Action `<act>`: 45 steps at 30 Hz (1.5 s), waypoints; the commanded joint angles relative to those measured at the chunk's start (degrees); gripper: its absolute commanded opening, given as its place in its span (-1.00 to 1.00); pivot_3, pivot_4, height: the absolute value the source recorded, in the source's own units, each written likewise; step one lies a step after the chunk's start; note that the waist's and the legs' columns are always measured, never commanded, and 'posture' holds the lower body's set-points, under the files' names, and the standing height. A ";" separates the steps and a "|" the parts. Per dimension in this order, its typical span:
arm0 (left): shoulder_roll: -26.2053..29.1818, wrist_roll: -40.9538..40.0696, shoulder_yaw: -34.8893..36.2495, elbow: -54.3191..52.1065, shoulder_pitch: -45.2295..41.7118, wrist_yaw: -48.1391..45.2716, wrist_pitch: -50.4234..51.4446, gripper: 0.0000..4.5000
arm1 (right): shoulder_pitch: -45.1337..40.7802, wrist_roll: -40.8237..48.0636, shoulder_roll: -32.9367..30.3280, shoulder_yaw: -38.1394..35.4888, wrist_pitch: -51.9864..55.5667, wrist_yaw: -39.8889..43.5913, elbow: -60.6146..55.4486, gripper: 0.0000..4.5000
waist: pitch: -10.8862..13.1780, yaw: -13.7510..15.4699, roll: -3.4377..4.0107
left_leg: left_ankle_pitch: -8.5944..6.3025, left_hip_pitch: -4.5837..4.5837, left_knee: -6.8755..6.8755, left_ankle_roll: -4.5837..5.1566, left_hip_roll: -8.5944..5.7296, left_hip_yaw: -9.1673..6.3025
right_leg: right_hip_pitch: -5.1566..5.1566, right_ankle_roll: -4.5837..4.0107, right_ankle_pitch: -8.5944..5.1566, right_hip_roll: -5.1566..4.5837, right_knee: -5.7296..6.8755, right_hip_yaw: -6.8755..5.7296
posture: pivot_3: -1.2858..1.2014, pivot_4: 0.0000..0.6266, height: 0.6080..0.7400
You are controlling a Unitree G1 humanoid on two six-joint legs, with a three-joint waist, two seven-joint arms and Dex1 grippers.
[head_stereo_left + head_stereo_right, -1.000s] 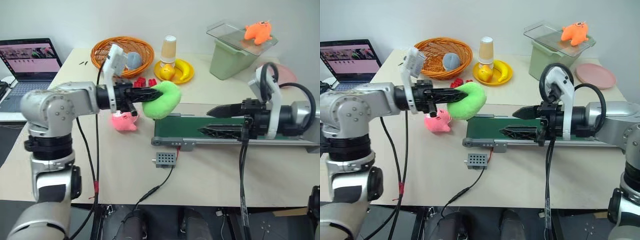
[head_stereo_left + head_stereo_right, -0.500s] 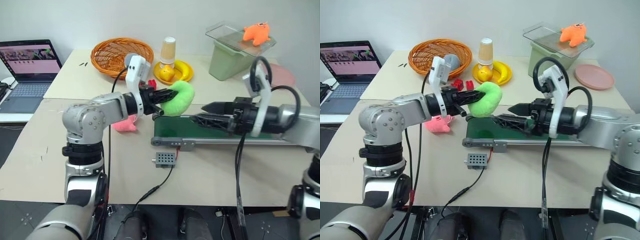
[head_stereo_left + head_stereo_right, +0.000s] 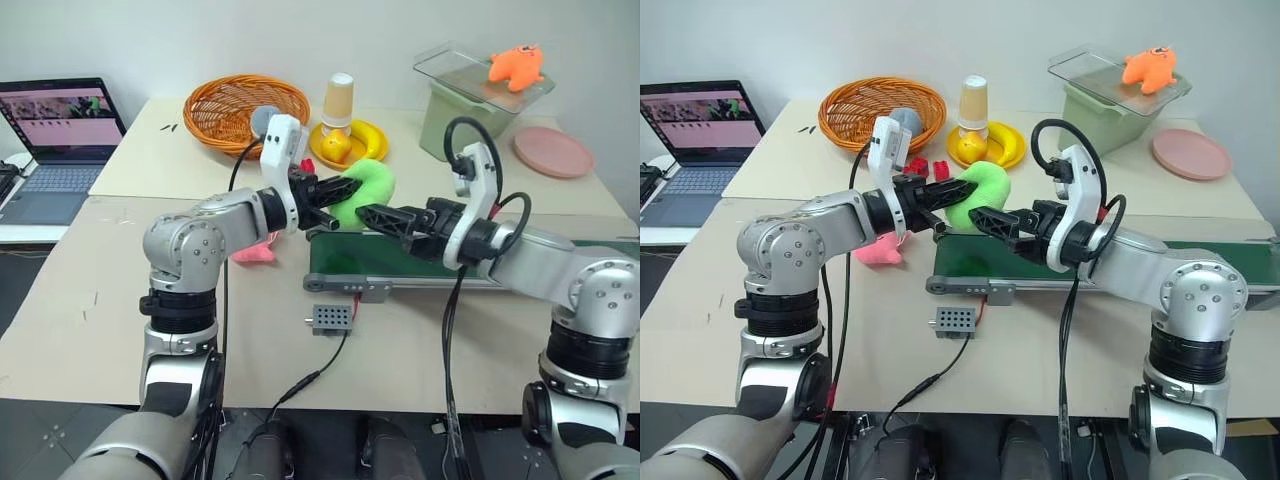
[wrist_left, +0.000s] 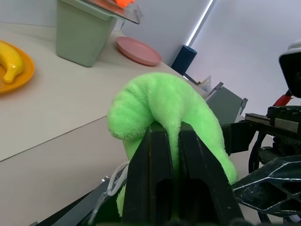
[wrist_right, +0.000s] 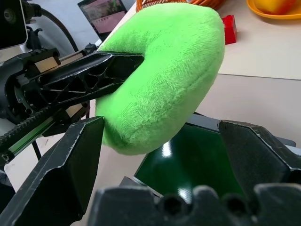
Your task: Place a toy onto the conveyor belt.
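Green plush toy (image 3: pixel 362 192) pinched in closed jaws of left gripper (image 3: pixel 330 195), held in the air over the near-left end of the conveyor belt (image 3: pixel 400 258), not yet resting on it. Right gripper (image 3: pixel 385 218) at about 4 o'clock from the toy, jaws spread wide and empty, tips just beside its lower curve. Toy's curved long axis roughly crosswise to the belt. Left arm nearer, already carrying; belt directly beneath, but probably a handover to the right gripper.

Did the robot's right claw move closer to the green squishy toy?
Yes. The right gripper slid along the conveyor belt toward its near end, up to the green toy, jaws open.
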 commanded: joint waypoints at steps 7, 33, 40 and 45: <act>-0.86 -0.88 0.50 -1.37 -0.33 1.09 -1.44 -1.00 | -0.67 1.19 -0.96 1.41 -4.96 -0.62 -0.24 -0.04 | 0.00 0.02 0.00 | -0.02 -0.01 0.00 0.04 0.02 0.00 | 0.00 0.00 0.00 0.00 -0.02 0.00 | 0.03 -0.52 0.90; 17.02 -12.04 5.02 -0.68 -8.18 -6.31 12.56 0.11 | -3.82 -13.94 -14.12 7.98 -3.47 13.01 -4.20 -1.00 | 0.02 -0.48 0.02 | -0.04 -0.09 -0.08 0.07 0.05 0.02 | -0.17 0.02 -0.02 0.00 -0.03 0.04 | 0.03 -0.52 0.90; 34.34 -12.62 -6.87 -9.82 -0.92 -24.72 10.89 0.11 | -9.19 -54.03 -35.65 27.63 -24.80 42.17 -12.99 -1.00 | 0.04 -0.87 0.06 | -0.03 -0.26 -0.20 0.00 0.03 0.14 | -0.60 0.14 -0.13 0.00 0.02 0.20 | 0.03 -0.52 0.90; 35.11 -11.40 -8.17 -8.94 -1.45 -26.86 9.11 0.11 | -9.50 -79.28 -41.82 37.73 -46.83 59.95 -11.33 -1.00 | 0.06 -0.81 0.04 | 0.01 -0.35 -0.10 -0.06 0.02 0.16 | -0.70 0.52 -0.37 0.00 -0.03 0.22 | 0.03 -0.52 0.90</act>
